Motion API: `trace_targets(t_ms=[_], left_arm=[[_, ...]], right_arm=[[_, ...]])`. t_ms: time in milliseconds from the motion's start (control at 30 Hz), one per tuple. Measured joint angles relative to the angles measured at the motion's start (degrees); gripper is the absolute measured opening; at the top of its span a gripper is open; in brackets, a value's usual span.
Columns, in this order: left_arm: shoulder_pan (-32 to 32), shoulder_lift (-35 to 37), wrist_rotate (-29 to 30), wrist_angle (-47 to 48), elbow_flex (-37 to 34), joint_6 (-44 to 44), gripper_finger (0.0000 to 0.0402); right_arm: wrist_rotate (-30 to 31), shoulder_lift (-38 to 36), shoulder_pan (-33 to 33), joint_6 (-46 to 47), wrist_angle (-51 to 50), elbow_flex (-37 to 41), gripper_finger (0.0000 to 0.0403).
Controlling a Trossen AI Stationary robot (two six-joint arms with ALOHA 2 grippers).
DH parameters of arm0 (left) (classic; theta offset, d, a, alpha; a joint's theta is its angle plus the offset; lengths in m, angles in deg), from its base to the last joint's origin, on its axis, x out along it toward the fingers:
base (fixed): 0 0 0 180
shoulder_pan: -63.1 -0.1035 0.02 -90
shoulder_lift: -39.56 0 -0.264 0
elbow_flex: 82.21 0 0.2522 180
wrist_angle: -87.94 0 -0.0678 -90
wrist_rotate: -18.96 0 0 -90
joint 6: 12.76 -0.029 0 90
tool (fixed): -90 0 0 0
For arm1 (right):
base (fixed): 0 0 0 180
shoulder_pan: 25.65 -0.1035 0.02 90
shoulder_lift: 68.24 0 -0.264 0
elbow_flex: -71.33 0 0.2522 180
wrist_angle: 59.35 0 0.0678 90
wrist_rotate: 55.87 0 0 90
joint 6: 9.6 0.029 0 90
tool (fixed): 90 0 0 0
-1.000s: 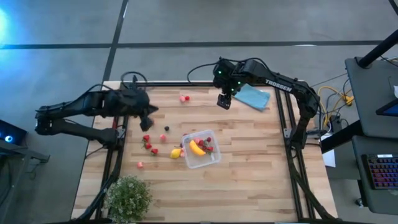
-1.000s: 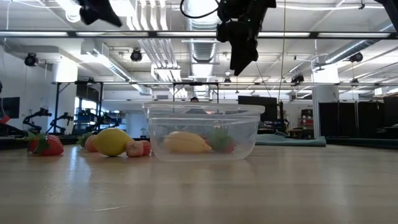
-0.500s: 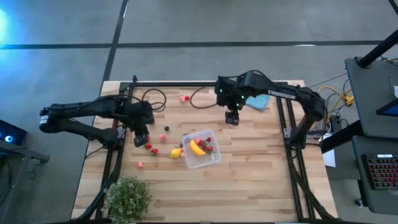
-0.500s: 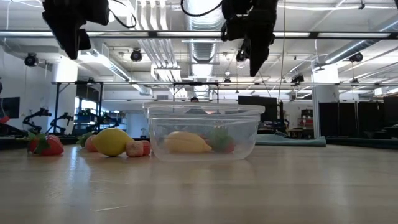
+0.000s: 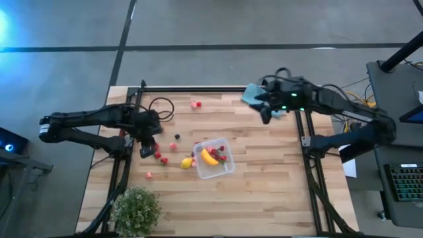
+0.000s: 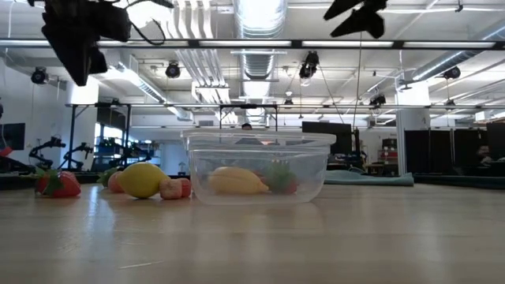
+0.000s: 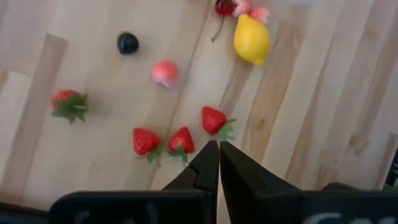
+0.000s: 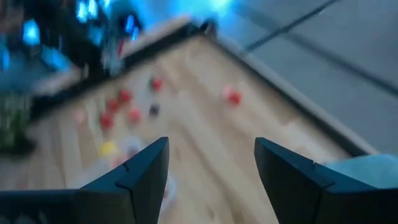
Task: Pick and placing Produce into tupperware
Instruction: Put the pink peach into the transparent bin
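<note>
My right wrist view is a smear, so the produce [image 8: 125, 96] is just red and yellow blobs and the tupperware [image 8: 134, 149] barely reads. In the low view my left gripper [image 6: 76, 49] gets chopped by the top edge.

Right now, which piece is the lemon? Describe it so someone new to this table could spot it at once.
Find the tupperware, the clear plastic box near the middle of the wooden table. The lemon lies on the wood just outside the box, on the side toward the left gripper. It is the only plain yellow, rounded piece out there; its neighbours are red strawberries, pink pieces and a dark berry.
</note>
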Motion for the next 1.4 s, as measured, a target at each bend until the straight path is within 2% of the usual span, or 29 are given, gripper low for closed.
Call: trace_targets(t_ms=[167,300,500,600,733,867,1100,1200,1400], left_arm=[[1.4,0.7,-5.4,0.1,-4.7,0.6,0.0000],[3.9,2.4,-8.5,0.2,-8.3,1.8,0.0000],[8.3,4.3,-7.6,-3.1,-12.8,4.6,0.0000],[11.2,4.3,-3.8,-3.6,-14.4,6.3,0.0002],[14.4,4.2,-2.1,-5.7,-15.0,9.2,0.0026],[16.1,3.8,-1.6,-8.8,-14.8,13.7,0.0072],[18.2,1.2,-2.0,-12.8,-15.1,30.4,0.0156],[20.8,-1.4,-1.9,-16.7,-15.2,33.3,0.0171],[29.8,-8.2,-2.2,-17.1,-15.3,41.0,0.0176]], right_arm=[[11.0,-8.2,0.0,2.5,0.3,5.0,0.0228],[13.9,-12.8,0.0,7.1,2.2,8.0,0.0228],[14.0,-14.2,0.0,5.9,8.4,11.2,0.0228],[16.2,-14.1,0.1,5.1,11.6,11.3,0.0228],[19.7,-13.1,0.8,3.7,13.6,10.0,0.0228],[20.1,-12.0,1.7,1.1,14.2,7.4,0.0228],[19.5,-10.4,5.1,-5.7,13.8,3.8,0.0228],[16.7,-10.4,7.2,-6.7,11.8,3.0,0.0228],[14.7,-10.3,10.5,-7.2,10.4,2.9,0.0228]])
